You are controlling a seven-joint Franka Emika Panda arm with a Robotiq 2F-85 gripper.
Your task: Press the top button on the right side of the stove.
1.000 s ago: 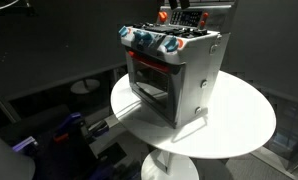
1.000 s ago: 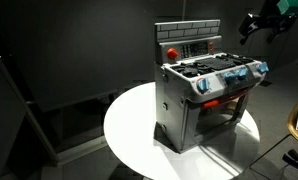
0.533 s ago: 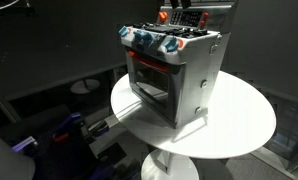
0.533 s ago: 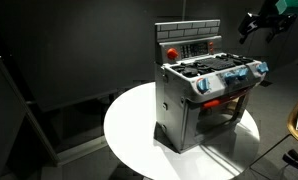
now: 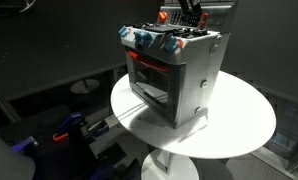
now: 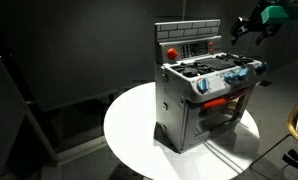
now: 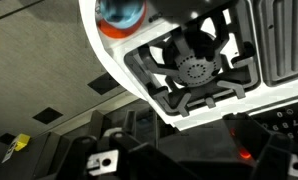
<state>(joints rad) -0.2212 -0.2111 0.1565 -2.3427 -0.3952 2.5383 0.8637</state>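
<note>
Stove (image 5: 179, 75) (image 6: 189, 100) stands upright on round white table (image 5: 239, 125) (image 6: 129, 130), off centre, oven-door side nearer the table edge. Oven door's handle is red; knobs line the front in both exterior views. Claw (image 5: 191, 10) (image 6: 244, 30) hangs in the air, above the stove top, not touching it. Too small and dark to read: can't tell whether it is released or clenched. Wrist view looks down on a black burner (image 7: 194, 70) and one blue knob (image 7: 122, 12).

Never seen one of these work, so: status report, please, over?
Gripper hovers up by the stove, touching nothing; open or shut unclear. Stove upright on round table. Nothing seen in the way.
</note>
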